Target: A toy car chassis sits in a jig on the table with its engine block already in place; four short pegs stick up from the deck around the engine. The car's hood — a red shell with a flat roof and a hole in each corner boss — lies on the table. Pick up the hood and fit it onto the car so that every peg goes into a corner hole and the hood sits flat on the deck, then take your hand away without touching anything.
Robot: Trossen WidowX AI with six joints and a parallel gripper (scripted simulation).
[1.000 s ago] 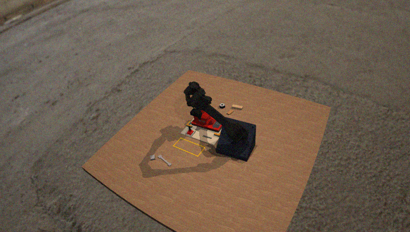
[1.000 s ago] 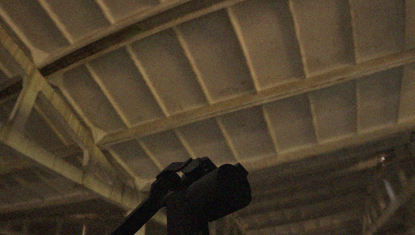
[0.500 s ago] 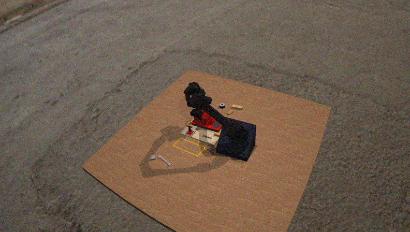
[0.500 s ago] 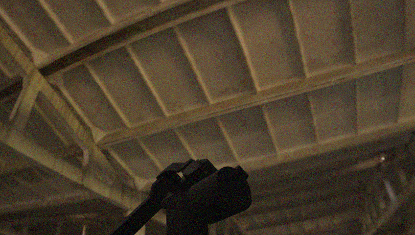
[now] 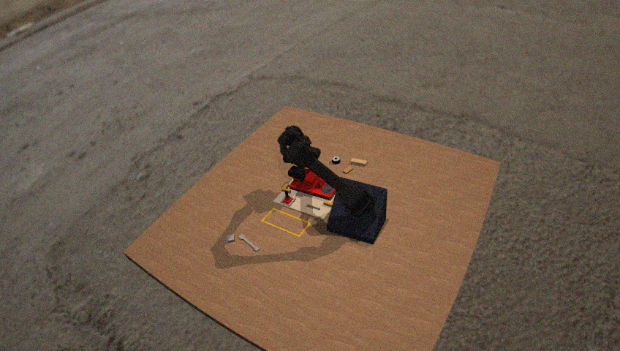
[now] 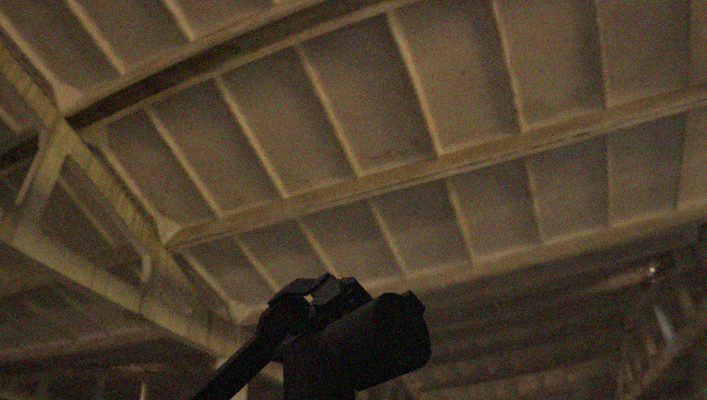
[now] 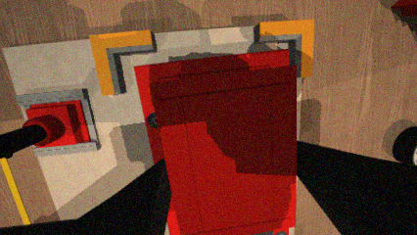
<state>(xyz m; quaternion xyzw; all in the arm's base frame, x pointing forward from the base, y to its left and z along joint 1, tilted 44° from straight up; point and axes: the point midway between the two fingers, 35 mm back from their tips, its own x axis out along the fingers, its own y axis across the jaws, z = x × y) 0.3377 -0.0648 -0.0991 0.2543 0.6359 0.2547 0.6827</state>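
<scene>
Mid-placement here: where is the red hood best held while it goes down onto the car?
Across its two long side walls, from above, as the end effector grips the hood now. The sides are straight and parallel, and this leaves the corners free.

The black claw (image 7: 230,183), clamped on the flat-roofed red hood shell (image 7: 227,142), hangs over the pale jig plate (image 7: 54,64), and the hood hides most of the car beneath it. Orange corner brackets (image 7: 119,49) stand at the jig's far corners, just beyond the hood's edge. To one side a red knob in a grey frame (image 7: 56,126) blocks the way. A black wheel (image 7: 406,144) lies opposite on the brown wooden desk (image 7: 362,73), well apart.
</scene>
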